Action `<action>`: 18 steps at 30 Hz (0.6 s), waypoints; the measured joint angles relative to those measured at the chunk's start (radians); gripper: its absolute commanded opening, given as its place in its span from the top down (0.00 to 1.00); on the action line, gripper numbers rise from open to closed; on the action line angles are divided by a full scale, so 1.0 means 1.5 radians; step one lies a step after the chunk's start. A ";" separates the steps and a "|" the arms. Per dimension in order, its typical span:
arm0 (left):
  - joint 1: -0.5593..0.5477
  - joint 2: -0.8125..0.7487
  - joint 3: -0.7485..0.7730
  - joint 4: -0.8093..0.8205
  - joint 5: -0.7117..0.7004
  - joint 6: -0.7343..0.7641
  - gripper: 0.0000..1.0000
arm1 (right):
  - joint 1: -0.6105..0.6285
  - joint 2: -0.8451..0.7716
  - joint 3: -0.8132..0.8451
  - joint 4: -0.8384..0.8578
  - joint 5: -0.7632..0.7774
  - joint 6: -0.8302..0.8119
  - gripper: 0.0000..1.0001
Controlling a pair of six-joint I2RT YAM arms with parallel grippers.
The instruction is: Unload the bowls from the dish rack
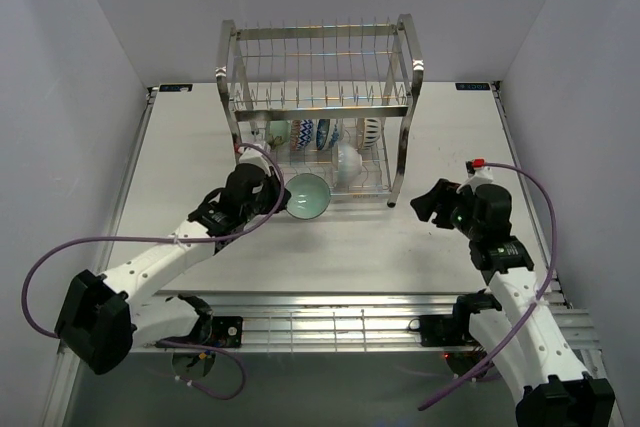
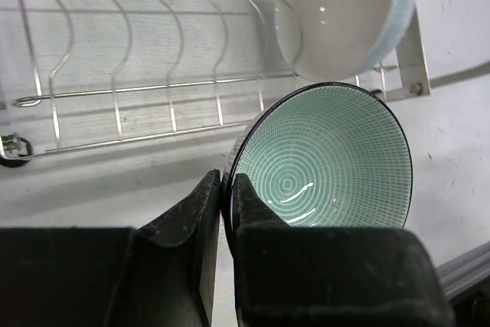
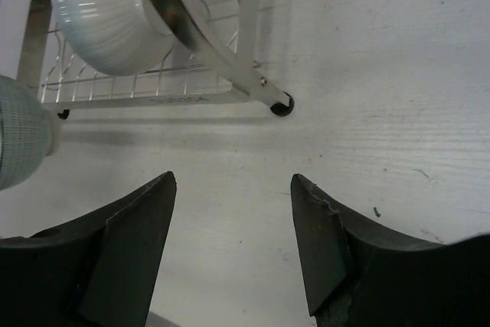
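Pinched only at its rim by the left gripper [image 2: 226, 189], the mint bowl [image 2: 329, 158] could pivot loose against the dish rack [image 2: 115, 89]; the right gripper [image 3: 233, 189] hangs wide open, empty

Both arms are white tubes with chunky black joints. The left arm [image 1: 165, 262] and the right arm [image 1: 530, 322] each have a thin purple cable [image 1: 25, 302] that loops out behind the gripper. The left gripper [image 2: 227, 189] and the right gripper [image 3: 233, 181] are black. Their fingers [image 3: 126, 235] are fat black wedges with little scratches. A small red cap [image 1: 478, 163] sits just behind the right gripper.
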 measured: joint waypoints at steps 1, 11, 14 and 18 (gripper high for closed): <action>-0.010 -0.010 -0.001 -0.005 -0.001 0.008 1.00 | 0.003 -0.012 0.000 -0.003 -0.014 0.009 0.32; -0.191 0.034 0.018 -0.028 -0.062 0.035 1.00 | 0.143 -0.032 0.035 -0.037 -0.063 0.053 0.28; -0.231 0.068 0.041 -0.042 -0.087 0.040 1.00 | 0.174 -0.031 0.053 -0.052 -0.058 0.056 0.27; -0.257 0.115 0.093 -0.053 -0.115 0.044 1.00 | 0.222 -0.018 0.070 -0.072 -0.032 0.061 0.27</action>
